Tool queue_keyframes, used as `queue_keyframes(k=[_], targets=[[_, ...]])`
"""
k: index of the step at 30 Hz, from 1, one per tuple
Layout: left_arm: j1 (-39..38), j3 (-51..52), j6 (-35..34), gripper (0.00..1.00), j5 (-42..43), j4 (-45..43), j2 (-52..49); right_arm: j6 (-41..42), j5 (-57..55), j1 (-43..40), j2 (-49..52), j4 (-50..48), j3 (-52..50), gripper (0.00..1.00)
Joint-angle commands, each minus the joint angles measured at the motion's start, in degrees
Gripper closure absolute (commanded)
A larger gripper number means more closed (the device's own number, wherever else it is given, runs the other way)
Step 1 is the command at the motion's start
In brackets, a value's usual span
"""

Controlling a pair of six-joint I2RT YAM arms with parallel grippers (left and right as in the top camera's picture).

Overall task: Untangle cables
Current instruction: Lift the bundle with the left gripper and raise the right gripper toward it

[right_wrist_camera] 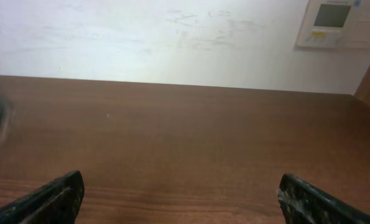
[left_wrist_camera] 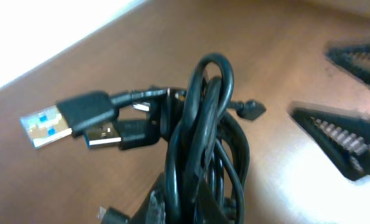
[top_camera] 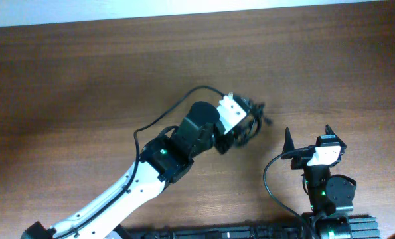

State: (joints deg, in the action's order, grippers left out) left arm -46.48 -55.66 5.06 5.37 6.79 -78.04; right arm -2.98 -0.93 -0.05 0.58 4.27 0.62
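Two end effectors show on my feeds. The left end effector (top_camera: 243,129) is clamped on the cables (left_wrist_camera: 203,149), a coiled black bundle held upright well above the bench (top_camera: 78,79) near its middle, with USB plugs (left_wrist_camera: 51,124) sticking out sideways. The right end effector (top_camera: 309,138) stands wide open and empty, off to the bundle's right and apart from it.

Brown wood-grain table (top_camera: 64,79) against a scuffed white wall (right_wrist_camera: 172,37), perhaps a thermostat panel (right_wrist_camera: 334,22) upper right.
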Motion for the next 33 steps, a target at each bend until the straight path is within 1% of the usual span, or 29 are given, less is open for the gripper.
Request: queue_keyframes(k=[1, 3, 4, 6, 7, 8, 9, 10, 11, 12, 14, 16, 17, 19, 22, 27, 29, 30, 33], targets=[[0.3, -1.1, 2.8, 1.0, -8.9, -8.8, 2.3, 0.2, 0.3, 0.0, -0.4, 0.3, -0.3, 0.01], [1.3, -1.1, 2.8, 1.0, -14.4, -14.1, 2.3, 0.2, 0.3, 0.0, -0.4, -0.3, -0.3, 0.01], [2.3, -1.1, 2.7, 1.0, -14.4, -15.2, 2.3, 0.5, 0.8, 0.0, -0.4, -0.8, -0.3, 0.01], [5.8, -1.1, 1.6, 1.0, -14.3, -16.0, 2.4, 0.4, 10.3, 0.0, -0.4, -2.7, -0.3, 0.01], [7.1, -1.1, -0.3, 1.0, -13.7, -16.0, 2.6, 0.4, 12.1, 0.0, -0.4, -3.0, -0.3, 0.01], [8.9, -1.1, -2.6, 1.0, -12.0, -16.0, 3.1, 0.5, 14.7, 0.0, -0.4, -5.4, -0.3, 0.01], [11.3, -1.1, -3.4, 1.0, -5.9, -16.4, 4.0, 3.3, 15.7, 0.0, -0.4, -8.4, 0.3, 0.01], [13.4, -1.1, -3.4, 1.0, -0.6, -17.2, 4.7, 8.2, 15.7, 0.0, -0.4, -10.2, 2.2, 0.01], [15.0, -1.1, -3.3, 1.0, 3.6, -19.8, 4.8, 10.1, 15.8, 0.0, -0.4, -10.1, 4.1, 0.01], [15.2, -1.1, -3.4, 1.0, 5.8, -22.0, 4.8, 10.6, 17.7, 0.0, -0.3, -9.6, 6.9, 0.02], [15.1, -1.1, -3.4, 1.0, 10.5, -22.8, 4.8, 10.6, 19.6, 0.0, 1.1, -6.7, 11.2, 0.01], [15.1, -1.1, -5.6, 1.0, 14.5, -22.6, 4.8, 9.0, 19.6, 0.0, 7.1, 0.6, 18.7, 0.01], [15.1, -1.1, -5.6, 1.0, 17.1, -22.6, 4.8, 8.9, 20.9, 0.0, 11.8, 3.7, 23.0, 0.01], [15.1, -1.1, -5.5, 1.0, 21.6, -23.3, 4.8, 5.3, 30.3, 0.0, 23.4, 8.3, 32.0, 0.01], [15.1, -1.1, -5.5, 1.0, 30.8, -26.9, 4.8, 5.4, 36.8, 0.0, 32.4, 6.9, 36.9, 0.01], [15.1, -1.1, -6.0, 1.0, 31.2, -26.2, 4.8, 5.4, 43.5, 0.0, 33.5, 6.4, 36.9, 0.01], [15.1, -1.1, -5.9, 1.0, 34.2, -26.3, 4.8, 5.4, 46.5, 0.0, 33.5, 4.4, 36.9, 0.01], [15.1, -1.1, -6.0, 1.0, 34.3, -26.3, 4.8, 5.4, 46.9, 0.0, 33.5, 3.8, 36.9, 0.01], [15.1, -1.1, -6.0, 1.0, 38.2, -27.7, 4.8, 5.4, 47.5, 0.0, 33.5, 3.9, 36.9, 0.01]])
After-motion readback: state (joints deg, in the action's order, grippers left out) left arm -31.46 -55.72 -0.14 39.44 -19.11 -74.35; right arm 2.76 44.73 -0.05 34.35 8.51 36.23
